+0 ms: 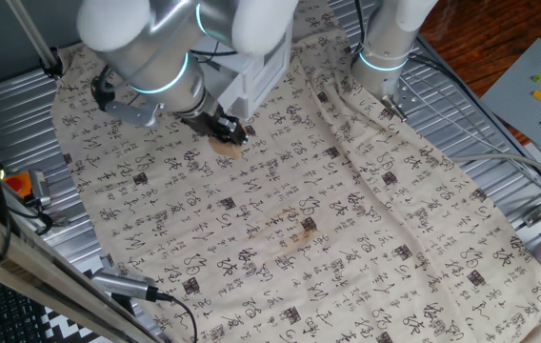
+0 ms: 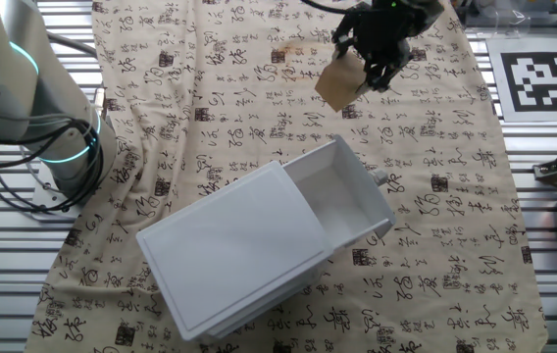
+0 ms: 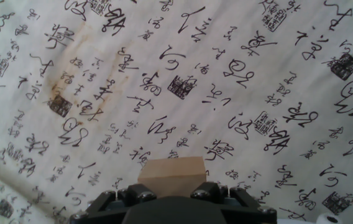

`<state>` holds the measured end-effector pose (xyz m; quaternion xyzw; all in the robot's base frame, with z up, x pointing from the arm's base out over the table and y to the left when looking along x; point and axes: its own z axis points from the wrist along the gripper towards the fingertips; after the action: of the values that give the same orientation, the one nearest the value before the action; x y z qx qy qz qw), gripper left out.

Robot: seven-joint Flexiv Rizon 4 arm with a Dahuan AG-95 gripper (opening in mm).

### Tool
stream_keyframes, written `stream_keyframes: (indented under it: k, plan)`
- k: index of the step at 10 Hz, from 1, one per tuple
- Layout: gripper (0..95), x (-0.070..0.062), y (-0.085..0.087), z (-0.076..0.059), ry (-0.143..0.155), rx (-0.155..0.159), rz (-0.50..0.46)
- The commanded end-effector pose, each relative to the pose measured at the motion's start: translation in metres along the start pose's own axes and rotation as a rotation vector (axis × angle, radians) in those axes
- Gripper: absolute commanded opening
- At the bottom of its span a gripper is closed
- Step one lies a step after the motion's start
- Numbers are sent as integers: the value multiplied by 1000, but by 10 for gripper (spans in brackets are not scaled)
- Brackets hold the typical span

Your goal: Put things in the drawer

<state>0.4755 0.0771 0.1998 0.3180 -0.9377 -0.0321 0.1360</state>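
Currently the gripper (image 2: 375, 71) is pinching the wooden block (image 2: 340, 83), fingers closed in to the block's width and touching opposite faces. In the hand view the gripper (image 3: 171, 191) is showing the block (image 3: 171, 175) sitting right between the finger bases, tan top face visible. Block is hanging clear above the patterned cloth (image 1: 366, 229) covering the surface, tilted in the other fixed view. Drawer (image 2: 342, 201) is sitting pulled out of the white cabinet (image 2: 229, 260), knob (image 2: 380, 179) facing the gripper side; block is well apart from it. Brown stain (image 1: 294, 233) is showing on the cloth.
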Motion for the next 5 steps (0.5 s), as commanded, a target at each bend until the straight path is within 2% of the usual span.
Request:
stream_keyframes:
  k: [1,3,5]
  plan:
    - [0,2,1,1,-64,28,103]
    - [0,2,1,1,-77,49,180]
    - [0,2,1,1,-89,53,220]
